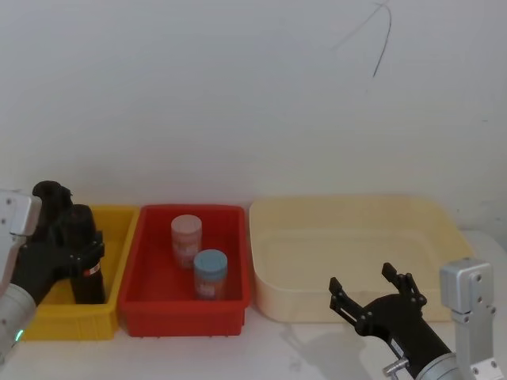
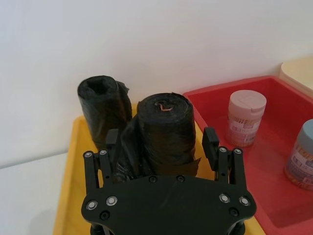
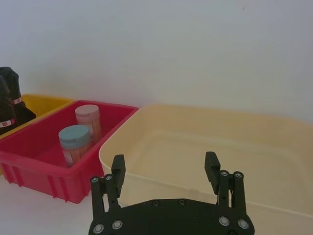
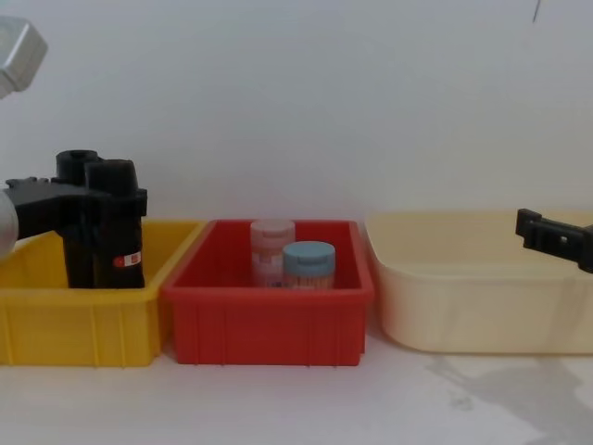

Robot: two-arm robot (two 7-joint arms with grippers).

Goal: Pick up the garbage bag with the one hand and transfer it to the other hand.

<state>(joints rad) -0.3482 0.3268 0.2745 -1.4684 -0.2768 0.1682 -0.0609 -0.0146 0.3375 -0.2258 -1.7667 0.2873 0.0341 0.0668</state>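
One tight black garbage bag (image 2: 166,122), red-and-white band (image 4: 130,260) low down, upright in yellow bin (image 4: 83,324) beside second roll (image 2: 100,107). Straddled by left gripper (image 2: 162,143) jaws, spread, not quite touching. Right gripper (image 3: 165,161) jaws spread, hovering before cream tub (image 1: 348,202).

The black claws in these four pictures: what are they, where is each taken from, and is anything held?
They are a two-armed robot's grippers. One picture looks down from its head, one across from its chest, one from each wrist. On the table: a yellow bin with the garbage bag and a second roll, a red bin with a pink-lidded jar and a blue-lidded jar, and a cream tub. The left gripper is open, fingers flanking the garbage bag. The right gripper is open by the tub, empty.
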